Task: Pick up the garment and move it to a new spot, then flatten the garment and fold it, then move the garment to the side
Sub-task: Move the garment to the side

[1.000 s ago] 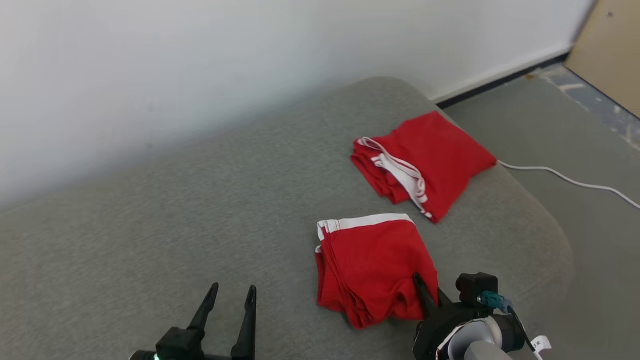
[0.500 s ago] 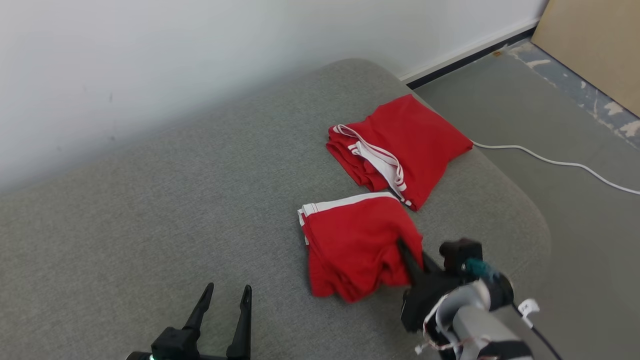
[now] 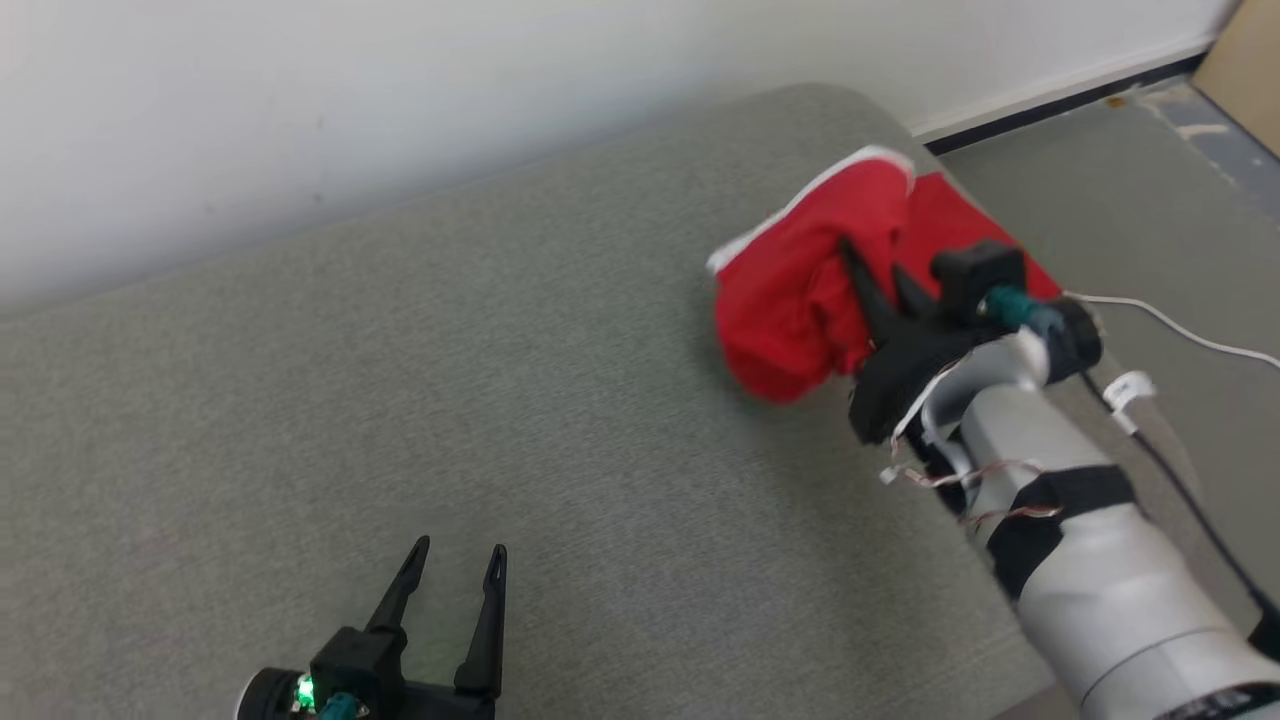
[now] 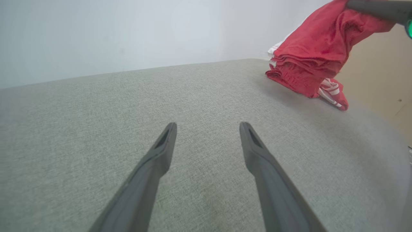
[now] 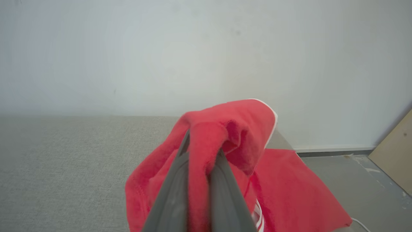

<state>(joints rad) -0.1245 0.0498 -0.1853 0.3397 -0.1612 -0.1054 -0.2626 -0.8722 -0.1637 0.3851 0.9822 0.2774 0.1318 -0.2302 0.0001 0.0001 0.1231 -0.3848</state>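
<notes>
Apparently folded, red white-trimmed cloth garment (image 3: pixel 790 310) hangs pinched in right tool (image 3: pixel 870 256); left tool (image 3: pixel 460 545) spread, empty. Only side placement seems left.

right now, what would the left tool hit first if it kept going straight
Left tool: probably the grey cushion, then the white wall; the lifted red garment is off-line. Depth unclear.
</notes>
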